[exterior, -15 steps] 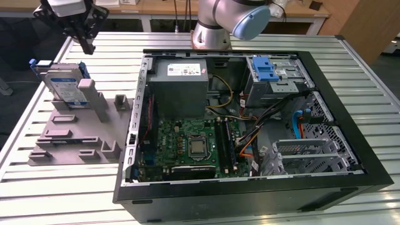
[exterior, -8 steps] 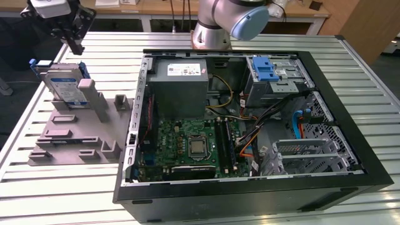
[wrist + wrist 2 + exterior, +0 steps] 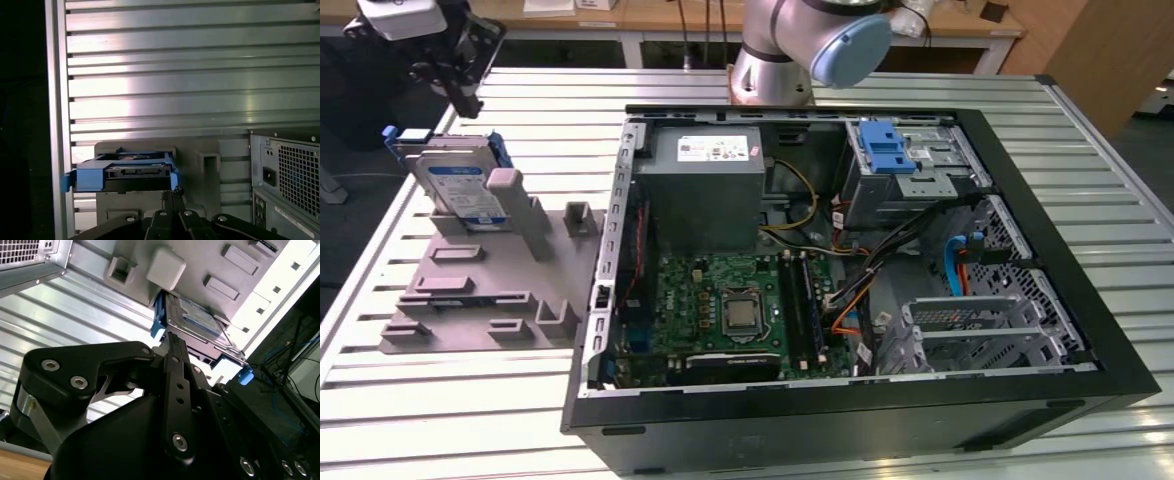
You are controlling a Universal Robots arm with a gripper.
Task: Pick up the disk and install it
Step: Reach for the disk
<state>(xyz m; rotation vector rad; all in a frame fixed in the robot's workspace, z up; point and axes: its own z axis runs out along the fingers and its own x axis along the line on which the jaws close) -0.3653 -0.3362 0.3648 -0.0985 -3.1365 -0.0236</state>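
The disk [image 3: 460, 186] stands on edge in a grey holder [image 3: 467, 290] at the exterior view's left, its blue carrier framing a silver body with a white-and-blue label. My gripper [image 3: 463, 104] hangs just above and behind its top edge, apart from it, with its fingers shut together and holding nothing. In the first wrist view the disk [image 3: 122, 175] lies just beyond the gripper [image 3: 172, 192]. In the second wrist view the disk [image 3: 197, 320] sits past the gripper [image 3: 172, 337].
An open black computer case [image 3: 1067, 200] lies flat in the middle of the slatted metal table [image 3: 454, 400]. Inside are a motherboard [image 3: 727, 305], a grey power supply box [image 3: 707, 185], a blue latch on a metal cage [image 3: 901, 155] and a silver drive cage [image 3: 981, 325].
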